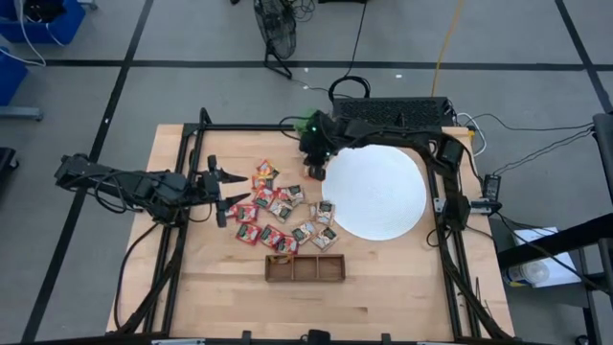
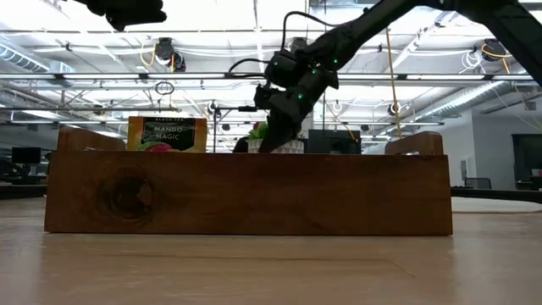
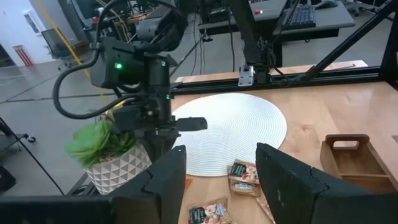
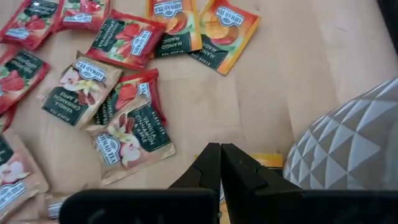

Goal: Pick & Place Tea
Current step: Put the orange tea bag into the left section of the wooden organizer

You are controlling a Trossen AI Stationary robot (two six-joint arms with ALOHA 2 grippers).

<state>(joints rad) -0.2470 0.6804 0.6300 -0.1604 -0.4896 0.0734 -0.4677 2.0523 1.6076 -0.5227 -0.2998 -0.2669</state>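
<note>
Several small square tea sachets (image 1: 278,209), red, orange and pale, lie flat on the wooden table left of the white disc (image 1: 383,192). My right gripper (image 4: 220,152) points down at the heap's far edge, beside the potted plant (image 3: 115,155), and is shut on a yellow sachet (image 4: 264,162). My left gripper (image 1: 220,187) hovers open just left of the heap and touches nothing. In the low view an orange Mango Magic sachet (image 2: 167,134) shows upright above the brown tray's wall (image 2: 246,193). My right gripper pinches the yellow sachet between its two fingertips, coming from above and pointing down. The sachet's yellow edge (image 4: 267,162) shows on either side of the tips, close to the white pot. Whether the sachet is lifted off the table, I cannot tell.
The plant's white faceted pot (image 4: 348,143) stands right beside my right fingers. The brown three-compartment tray (image 1: 305,269) sits near the table's front edge, below the heap. Black frame rails (image 1: 182,163) run along the table's left, right and far sides.
</note>
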